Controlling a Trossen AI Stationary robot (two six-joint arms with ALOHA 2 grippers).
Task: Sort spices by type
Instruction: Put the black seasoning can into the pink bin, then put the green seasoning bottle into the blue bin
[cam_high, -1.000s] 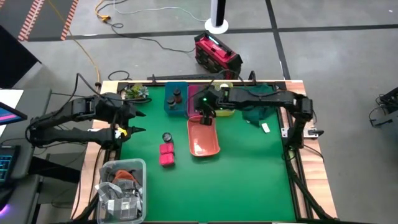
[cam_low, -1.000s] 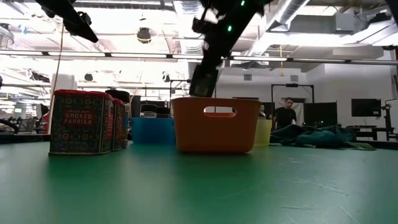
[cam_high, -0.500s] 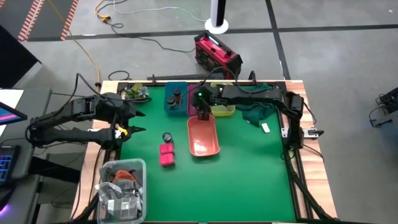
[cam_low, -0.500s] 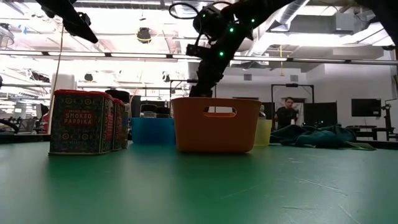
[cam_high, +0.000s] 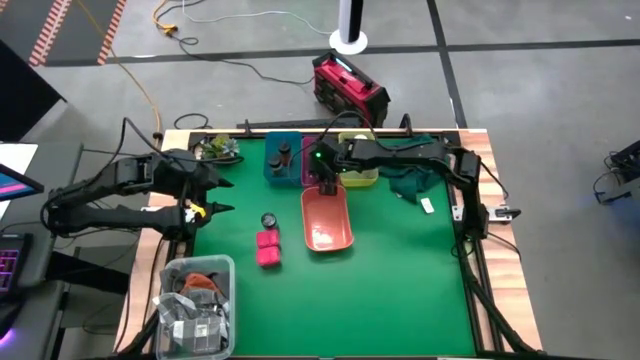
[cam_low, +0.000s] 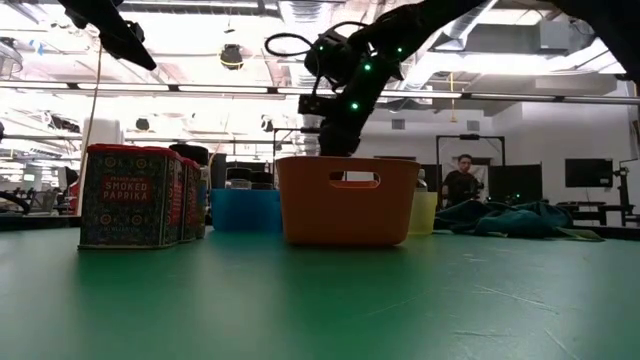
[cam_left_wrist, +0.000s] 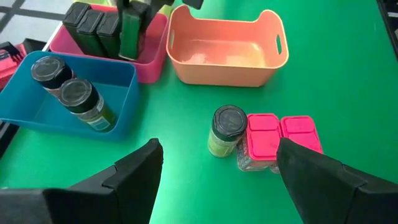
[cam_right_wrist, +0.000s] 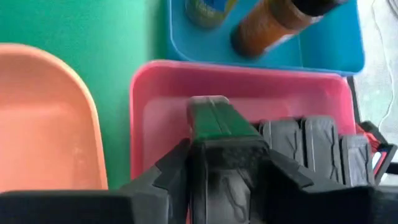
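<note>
The right gripper (cam_right_wrist: 227, 163) has its jaws pinching a dark boxy pack (cam_right_wrist: 214, 124), held upright over the pink bin (cam_right_wrist: 161, 93) beside three more packs (cam_right_wrist: 317, 149) standing inside. Left of it, the blue bin (cam_left_wrist: 43, 115) holds two round jars (cam_left_wrist: 74, 96). The salmon bin (cam_high: 327, 222) lies nearer. On the table (cam_high: 400, 280), a jar (cam_left_wrist: 227, 127) touches two magenta blocks (cam_left_wrist: 280, 134). The left gripper (cam_high: 212, 195) hovers at the left edge, jaws spread.

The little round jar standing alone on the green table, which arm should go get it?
Probably the left. Its open gripper hangs right near that round jar, beside the magenta blocks. The right gripper is busy over the pink bin, with its fingers shut on a dark pack.
</note>
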